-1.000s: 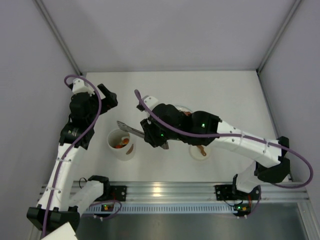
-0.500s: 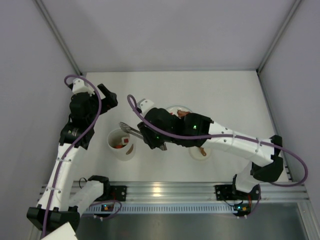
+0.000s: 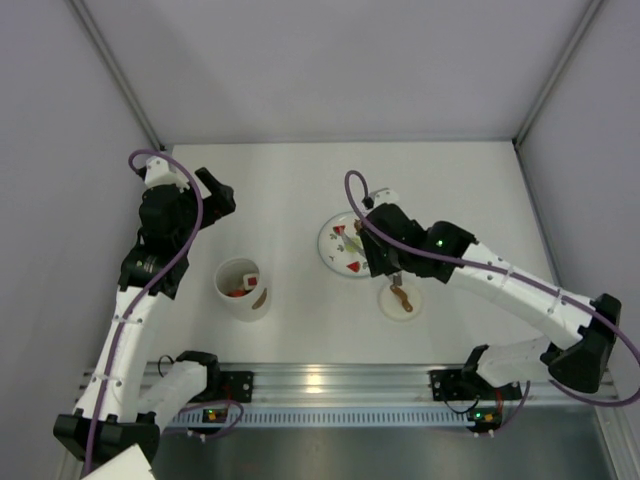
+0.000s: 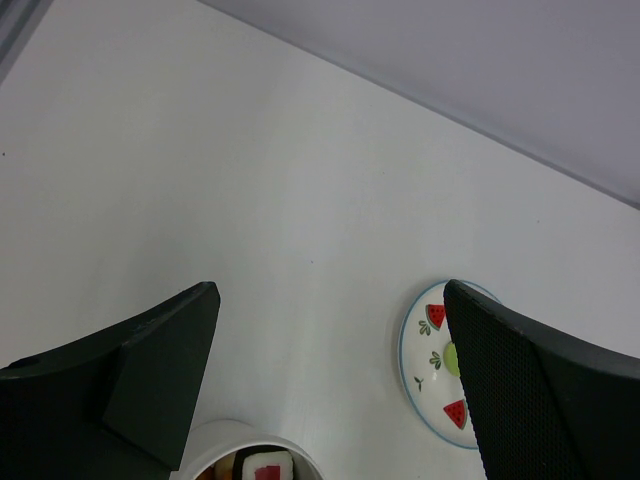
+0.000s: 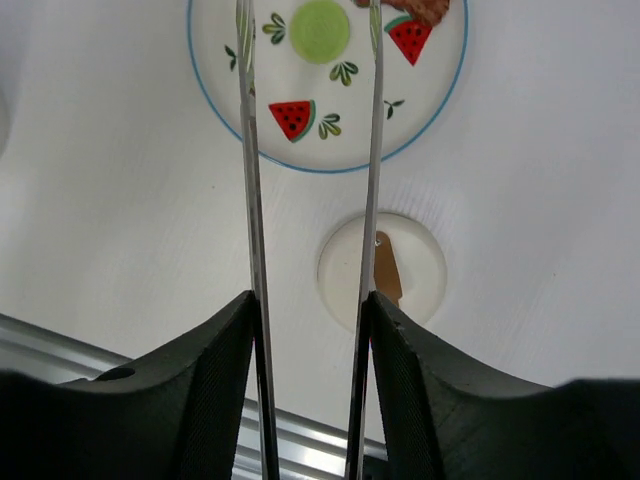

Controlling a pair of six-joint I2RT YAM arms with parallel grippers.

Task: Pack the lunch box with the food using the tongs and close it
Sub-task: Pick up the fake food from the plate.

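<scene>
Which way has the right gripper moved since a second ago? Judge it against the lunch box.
Yes: the right gripper moved rightward, away from the lunch box, now by the plate.

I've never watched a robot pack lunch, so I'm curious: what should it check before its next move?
1. Tongs gripped in the right tool: ok.
2. Tong blades spread, nothing between them: ok.
3. Tongs over the plate: ok.
4. Tong tips lined up with the brown food piece on the plate: cannot tell, the tips are out of view.
5. Lunch box upright and uncovered, with food inside: ok.
6. Left tool open and empty: ok.
</scene>
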